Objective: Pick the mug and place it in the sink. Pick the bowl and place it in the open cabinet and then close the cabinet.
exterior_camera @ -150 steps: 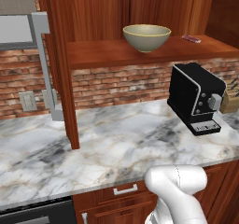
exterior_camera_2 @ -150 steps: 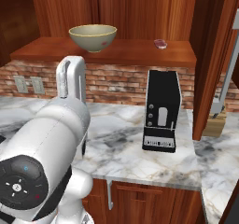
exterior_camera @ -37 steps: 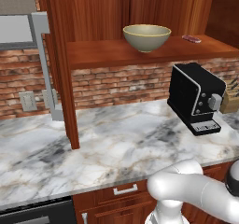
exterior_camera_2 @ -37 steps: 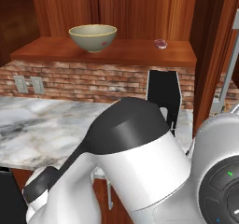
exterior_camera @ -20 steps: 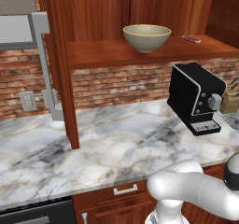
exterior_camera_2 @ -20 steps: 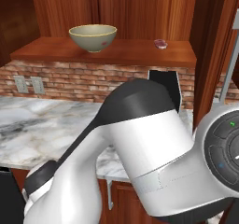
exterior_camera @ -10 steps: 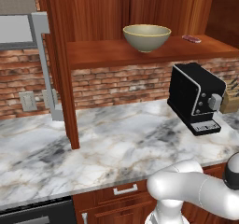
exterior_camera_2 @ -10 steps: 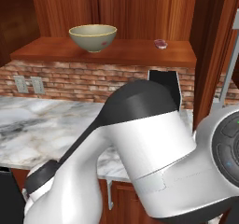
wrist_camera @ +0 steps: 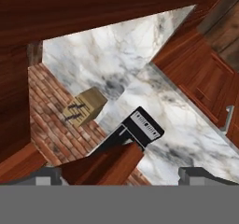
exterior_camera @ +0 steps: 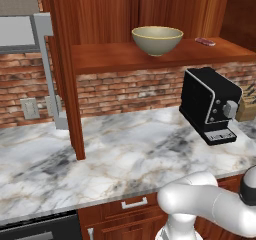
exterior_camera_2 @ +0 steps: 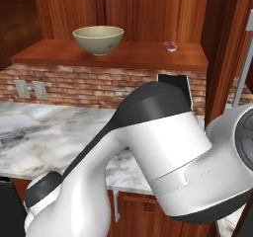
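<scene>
Olive bowl (exterior_camera: 157,39) sits on the open cabinet's shelf (exterior_camera: 150,59) at twelve o'clock; wide-open, empty gripper (wrist_camera: 120,175) must next shut the cabinet door.

Even, shadowless rendered light; coarse pixelation.

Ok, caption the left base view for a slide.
Bowl on the open cabinet shelf, coffee machine on the marble counter below.

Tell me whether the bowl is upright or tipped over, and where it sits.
Upright. The bowl stands on its base with its pale rim level and opening facing up, on the shelf of the cabinet, in both base views.
</scene>
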